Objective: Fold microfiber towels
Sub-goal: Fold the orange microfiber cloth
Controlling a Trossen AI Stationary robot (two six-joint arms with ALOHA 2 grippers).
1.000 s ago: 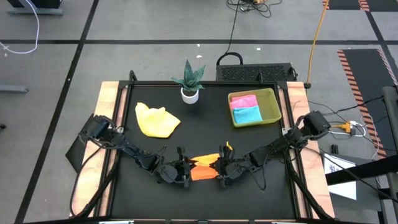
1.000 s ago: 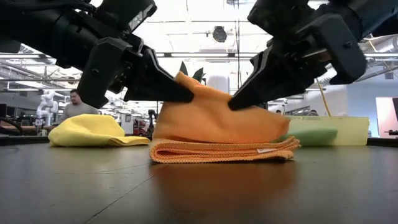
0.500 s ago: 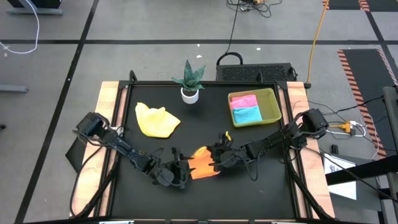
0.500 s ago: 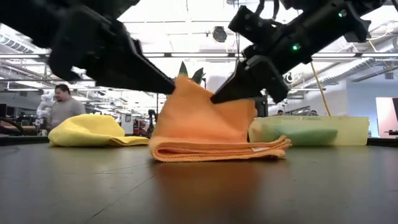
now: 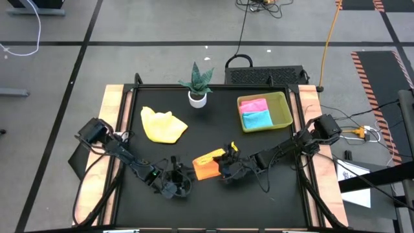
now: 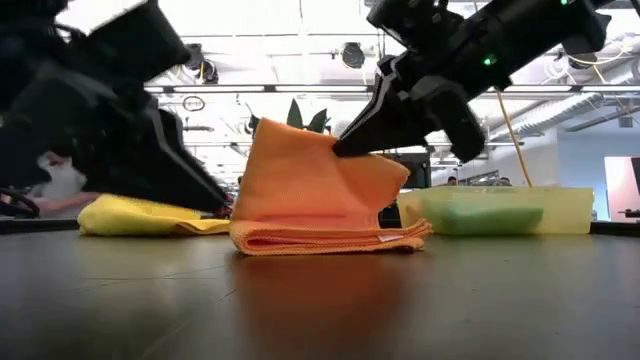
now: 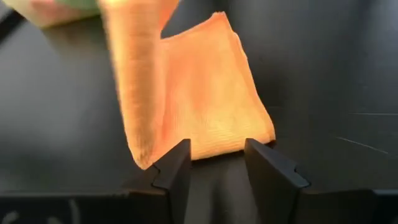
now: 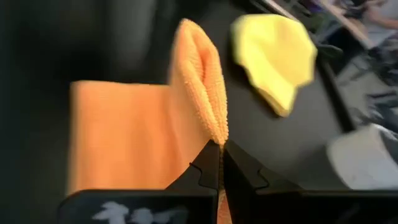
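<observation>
near the front middle of the table, the orange towel (image 5: 208, 166) now sits narrower than a second ago, since the left gripper (image 5: 174, 186) has let go and drawn back with its fingers spread and empty. at the back right the tray (image 5: 283, 112) holds the pink towel (image 5: 253, 105) and blue towel (image 5: 257, 119), while the yellow towel (image 5: 163, 125) lies at back left. the right gripper (image 5: 226, 158), fingers pressed together, pinches a raised fold of the orange towel.

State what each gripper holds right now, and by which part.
The right gripper pinches the orange towel by its raised folded edge. The left gripper is open beside the towel, holding nothing.
</observation>
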